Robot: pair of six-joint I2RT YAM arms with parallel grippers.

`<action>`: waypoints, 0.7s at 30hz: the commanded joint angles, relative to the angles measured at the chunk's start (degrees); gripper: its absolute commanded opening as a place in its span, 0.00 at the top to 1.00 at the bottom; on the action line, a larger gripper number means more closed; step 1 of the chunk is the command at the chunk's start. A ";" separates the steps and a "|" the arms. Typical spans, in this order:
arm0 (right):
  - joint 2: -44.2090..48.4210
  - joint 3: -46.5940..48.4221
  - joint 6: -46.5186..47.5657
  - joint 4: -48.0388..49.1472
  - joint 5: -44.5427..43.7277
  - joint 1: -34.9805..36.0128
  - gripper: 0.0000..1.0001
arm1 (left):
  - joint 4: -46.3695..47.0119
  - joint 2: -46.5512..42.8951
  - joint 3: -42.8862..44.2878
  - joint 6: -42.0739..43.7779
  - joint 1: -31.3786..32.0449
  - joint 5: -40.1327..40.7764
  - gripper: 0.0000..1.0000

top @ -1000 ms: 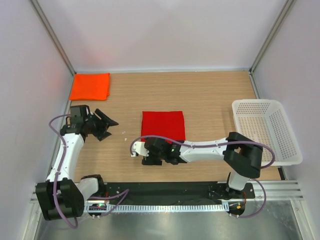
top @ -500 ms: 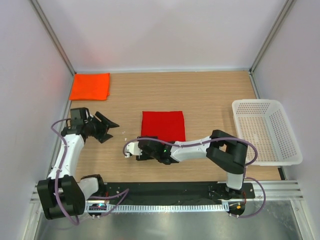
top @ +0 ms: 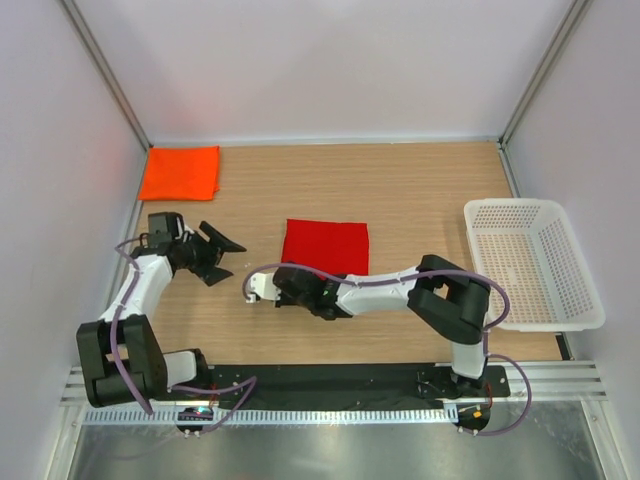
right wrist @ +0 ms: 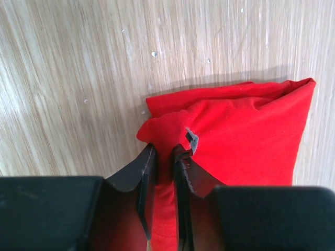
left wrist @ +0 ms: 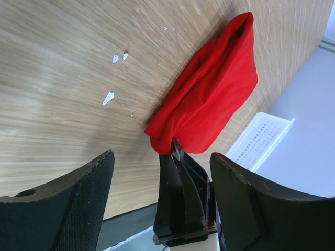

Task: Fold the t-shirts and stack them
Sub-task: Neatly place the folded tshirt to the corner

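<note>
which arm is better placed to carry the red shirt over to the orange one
Right: the right gripper is shut on the red shirt at its near corner. The left gripper is open above the table, holding nothing.

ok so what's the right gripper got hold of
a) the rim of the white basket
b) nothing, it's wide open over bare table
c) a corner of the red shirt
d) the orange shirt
c: in the right wrist view the right gripper has its jaws pinched on a bunched corner of the red shirt, while the orange shirt and the basket lie apart from it.
</note>
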State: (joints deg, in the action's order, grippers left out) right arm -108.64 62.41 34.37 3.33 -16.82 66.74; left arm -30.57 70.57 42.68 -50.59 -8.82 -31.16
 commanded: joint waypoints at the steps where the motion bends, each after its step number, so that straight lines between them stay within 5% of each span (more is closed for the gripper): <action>1: 4.30 2.54 -3.07 -1.04 1.96 -1.35 0.91 | 5.42 3.25 -0.49 -0.82 -0.24 -5.75 0.25; 5: 7.21 2.28 -3.87 -2.80 4.07 -3.02 0.99 | 10.87 6.25 -1.01 -4.60 1.17 -9.00 0.21; 21: 15.47 -0.27 -7.39 -6.32 9.96 -9.08 0.99 | 35.39 21.98 2.50 -22.97 14.97 -5.07 0.09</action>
State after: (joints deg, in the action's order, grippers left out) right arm -96.75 62.33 28.64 -3.57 -8.36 58.22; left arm -2.96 90.54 42.89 -69.21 4.69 -36.86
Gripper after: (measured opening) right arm 0.211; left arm 0.887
